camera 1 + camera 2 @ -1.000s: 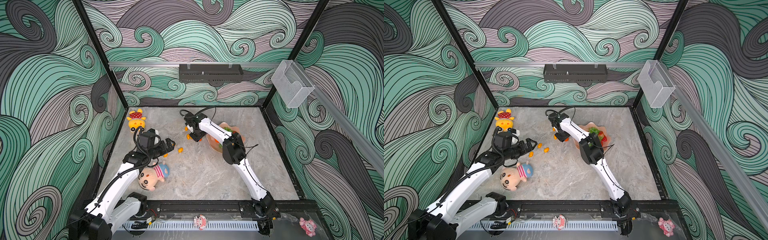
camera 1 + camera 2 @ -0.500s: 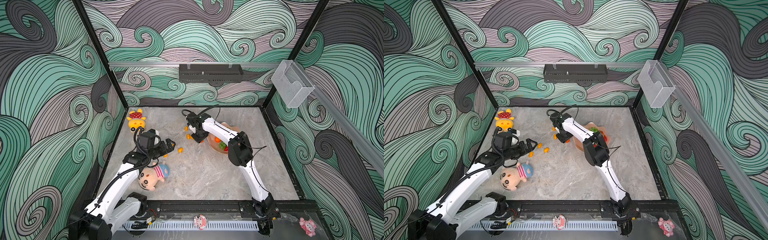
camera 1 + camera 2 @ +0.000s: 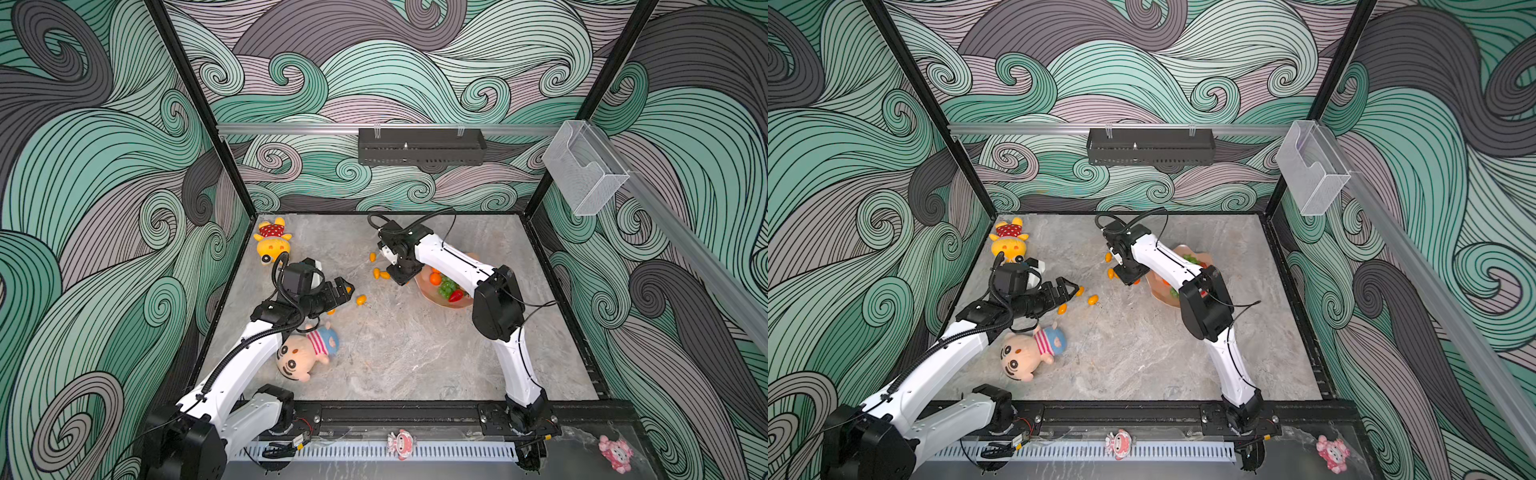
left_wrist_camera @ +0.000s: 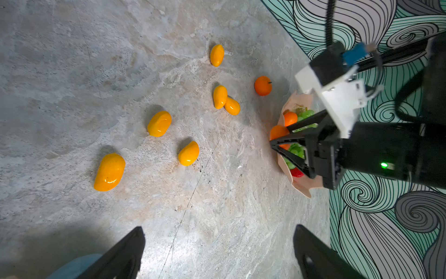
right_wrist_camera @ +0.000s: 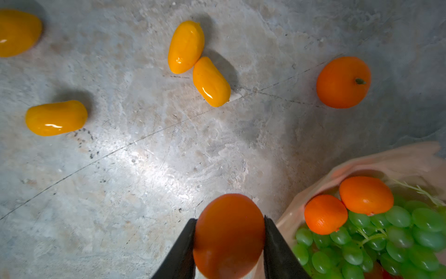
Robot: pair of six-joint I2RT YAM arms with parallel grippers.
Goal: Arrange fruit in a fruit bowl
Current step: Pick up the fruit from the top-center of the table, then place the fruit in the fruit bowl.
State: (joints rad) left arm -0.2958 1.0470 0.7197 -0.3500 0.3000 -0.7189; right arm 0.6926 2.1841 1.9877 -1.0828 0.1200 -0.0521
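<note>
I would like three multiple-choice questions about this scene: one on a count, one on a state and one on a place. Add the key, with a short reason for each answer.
1. How many kumquats lie on the table in the left wrist view?
A) six
B) two
C) eleven

2. In what state is the right gripper?
A) open and empty
B) shut on a tangerine
C) shut on a kumquat

3. Where is the green grape bunch?
A) on the table
B) in the right gripper
C) in the fruit bowl

Key:
1 A: six yellow-orange ovals show on the stone surface.
2 B: a round orange fruit sits clamped between its jaws.
3 C: the grapes lie inside the peach-pink rim, beside two more tangerines.
</note>
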